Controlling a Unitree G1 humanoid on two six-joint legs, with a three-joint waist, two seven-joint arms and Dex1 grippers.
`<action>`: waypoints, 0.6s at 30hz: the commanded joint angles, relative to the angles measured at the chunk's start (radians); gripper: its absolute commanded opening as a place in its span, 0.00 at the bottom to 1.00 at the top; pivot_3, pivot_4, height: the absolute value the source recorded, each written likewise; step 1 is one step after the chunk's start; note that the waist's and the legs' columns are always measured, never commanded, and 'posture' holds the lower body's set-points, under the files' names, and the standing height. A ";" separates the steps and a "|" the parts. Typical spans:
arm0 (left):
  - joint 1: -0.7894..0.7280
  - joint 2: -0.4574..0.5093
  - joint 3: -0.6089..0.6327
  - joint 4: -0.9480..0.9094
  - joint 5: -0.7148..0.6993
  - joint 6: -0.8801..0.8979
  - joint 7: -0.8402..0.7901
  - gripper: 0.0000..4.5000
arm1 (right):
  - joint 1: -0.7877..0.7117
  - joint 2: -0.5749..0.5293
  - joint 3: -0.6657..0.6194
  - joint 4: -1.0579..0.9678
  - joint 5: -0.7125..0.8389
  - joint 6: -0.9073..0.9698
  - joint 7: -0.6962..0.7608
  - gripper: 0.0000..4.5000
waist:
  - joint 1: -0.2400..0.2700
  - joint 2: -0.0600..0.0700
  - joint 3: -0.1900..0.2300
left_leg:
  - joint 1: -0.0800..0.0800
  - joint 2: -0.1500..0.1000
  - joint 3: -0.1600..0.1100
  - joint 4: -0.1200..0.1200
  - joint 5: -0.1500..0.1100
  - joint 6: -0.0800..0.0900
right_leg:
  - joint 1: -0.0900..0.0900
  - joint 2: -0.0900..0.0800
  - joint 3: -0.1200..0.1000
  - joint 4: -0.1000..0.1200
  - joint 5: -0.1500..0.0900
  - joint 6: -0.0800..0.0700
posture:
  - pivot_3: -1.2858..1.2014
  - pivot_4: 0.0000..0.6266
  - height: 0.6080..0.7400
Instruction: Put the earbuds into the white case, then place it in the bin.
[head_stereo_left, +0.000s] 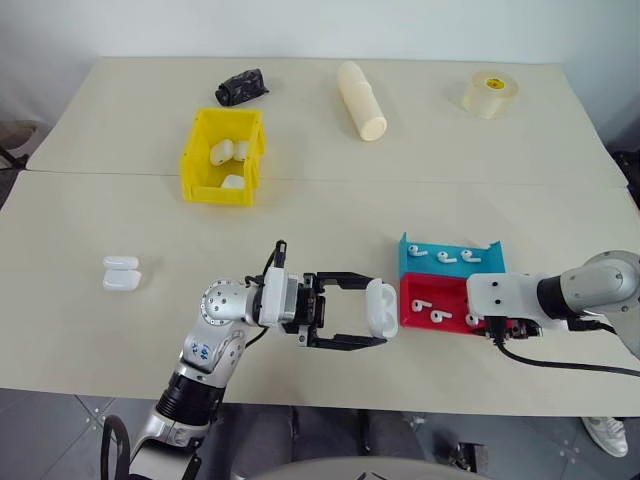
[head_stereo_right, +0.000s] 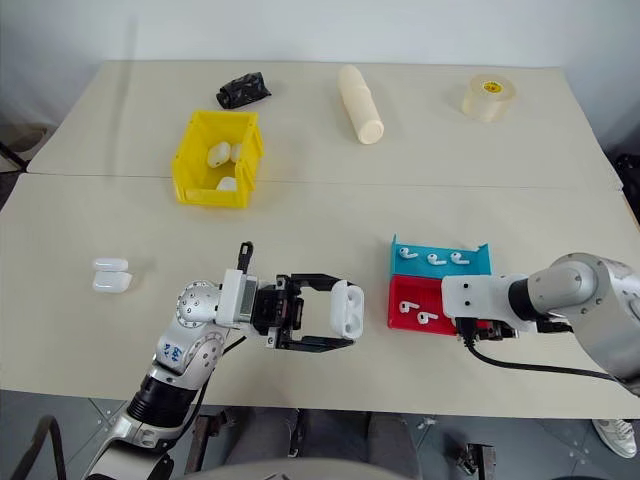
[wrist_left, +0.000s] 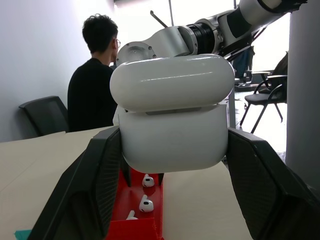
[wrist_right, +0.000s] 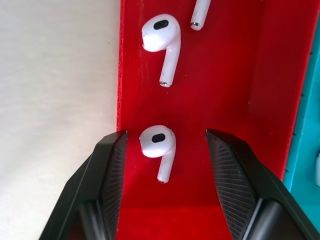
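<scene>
While my left gripper (head_stereo_left: 377, 318) clamps the white case (head_stereo_left: 381, 307) at lower centre, I centre the right gripper's (wrist_right: 165, 145) parted fingers around one earbud (wrist_right: 158, 145) in the red tray (wrist_right: 235, 75).

Left gripper (head_stereo_left: 372, 310) clamped on white case (head_stereo_left: 381, 307) near desk (head_stereo_left: 330, 215) front edge, just beside red tray (head_stereo_left: 436, 306) and teal tray (head_stereo_left: 450, 262) with earbuds (head_stereo_left: 444, 258), right gripper (head_stereo_left: 497, 328) over red tray, yellow bin (head_stereo_left: 222, 155) toward far-left corner holding cases.
</scene>
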 joint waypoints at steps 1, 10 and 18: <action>0.006 0.004 0.007 -0.042 -0.013 -0.003 0.008 0.62 | -0.004 0.020 0.008 0.032 -0.045 -0.034 0.013 0.57 | 0.000 0.000 0.000 | 0.000 0.000 0.000 0.000 0.000 0.000 | 0.000 0.000 0.000 0.000 0.000 0.000 | 0.52 0.24 1.00; 0.005 0.007 0.006 -0.043 -0.010 -0.007 0.015 0.62 | 0.007 0.047 0.005 0.035 -0.071 -0.060 0.057 0.23 | -0.001 -0.001 0.000 | 0.001 0.000 0.000 0.000 0.000 0.000 | 0.001 0.000 0.000 0.000 0.000 0.000 | 0.52 0.24 1.00; 0.003 0.008 0.008 -0.035 -0.009 -0.012 0.013 0.62 | 0.014 0.063 -0.027 0.030 -0.073 -0.053 0.054 0.16 | -0.001 -0.001 -0.001 | 0.001 0.000 0.000 0.001 0.000 0.000 | 0.001 0.000 0.000 0.000 0.000 0.000 | 0.52 0.24 1.00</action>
